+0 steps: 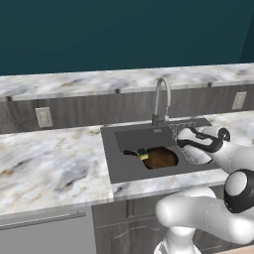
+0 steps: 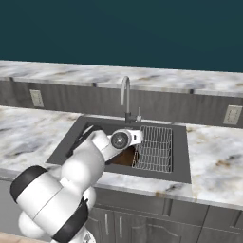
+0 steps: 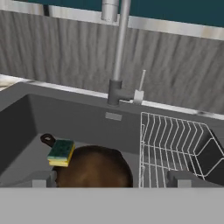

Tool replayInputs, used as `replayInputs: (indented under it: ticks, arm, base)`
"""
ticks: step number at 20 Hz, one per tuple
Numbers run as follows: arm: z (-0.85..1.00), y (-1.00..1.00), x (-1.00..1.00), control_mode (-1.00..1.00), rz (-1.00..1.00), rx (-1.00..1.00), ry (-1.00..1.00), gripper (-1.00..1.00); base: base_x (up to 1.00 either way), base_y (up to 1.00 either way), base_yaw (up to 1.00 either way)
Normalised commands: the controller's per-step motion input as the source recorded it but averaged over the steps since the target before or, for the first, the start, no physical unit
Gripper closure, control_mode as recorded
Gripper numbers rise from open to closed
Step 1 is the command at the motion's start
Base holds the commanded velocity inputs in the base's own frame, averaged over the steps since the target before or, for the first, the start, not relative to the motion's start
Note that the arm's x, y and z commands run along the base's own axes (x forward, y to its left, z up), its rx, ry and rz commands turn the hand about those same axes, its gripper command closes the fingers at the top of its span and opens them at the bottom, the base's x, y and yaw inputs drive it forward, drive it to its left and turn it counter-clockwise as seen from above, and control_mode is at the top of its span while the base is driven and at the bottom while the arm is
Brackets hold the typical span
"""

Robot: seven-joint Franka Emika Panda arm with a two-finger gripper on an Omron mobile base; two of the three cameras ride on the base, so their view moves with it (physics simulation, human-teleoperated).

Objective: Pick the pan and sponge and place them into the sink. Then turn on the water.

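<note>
At the bottom of the hand view the gripper (image 3: 112, 179) shows two dark finger tips (image 3: 43, 178) set wide apart, one at lower left and one at lower right, with nothing between them. In the left base view the arm (image 1: 208, 208) rises from the lower right and reaches over the right part of the sink (image 1: 111, 149); in the right base view it climbs from the lower left and its wrist hangs over the middle of the basin.

Just beyond the finger tips, low in the hand view, lies the pan (image 3: 94, 170) on the sink floor, a round dark-brown skillet whose black loop handle points to the left of the frame. The sponge (image 3: 61, 152), green on top and yellow below, sits at the pan's left edge by the handle; it seems to rest partly on the rim, though the angle leaves this unsure. In the left base view both sit at the centre of the frame inside the basin.

To the right of the pan the wire rack (image 3: 175, 144) fills the right side of the sink. Farther back, at the rear rim, the curved steel faucet (image 3: 119, 52) stands upright, with a small lever (image 3: 141, 85) just beside its base on the right. Behind it runs the grey backsplash (image 3: 52, 48), and marble counter (image 1: 44, 163) spreads to the left of the sink in the left base view.
</note>
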Motion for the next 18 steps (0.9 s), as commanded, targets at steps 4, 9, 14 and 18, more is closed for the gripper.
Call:
replayInputs:
  ticks: [4,9,14,18]
  arm:
    - [0.01,-0.20,0.00,-1.00,0.04,0.00,-0.02,-1.00]
    - [0.02,-0.10,0.00,-1.00,0.06,0.00,-0.04,-1.00]
    - [0.23,-0.05,0.00,-1.00,0.04,0.00,-0.09,-1.00]
    - [0.24,-0.08,0.00,-1.00,0.03,0.00,-0.08,-1.00]
  base:
    - [0.00,0.00,0.00]
    - [0.00,0.00,0.00]
    - [0.00,0.00,0.00]
    - [0.00,0.00,0.00]
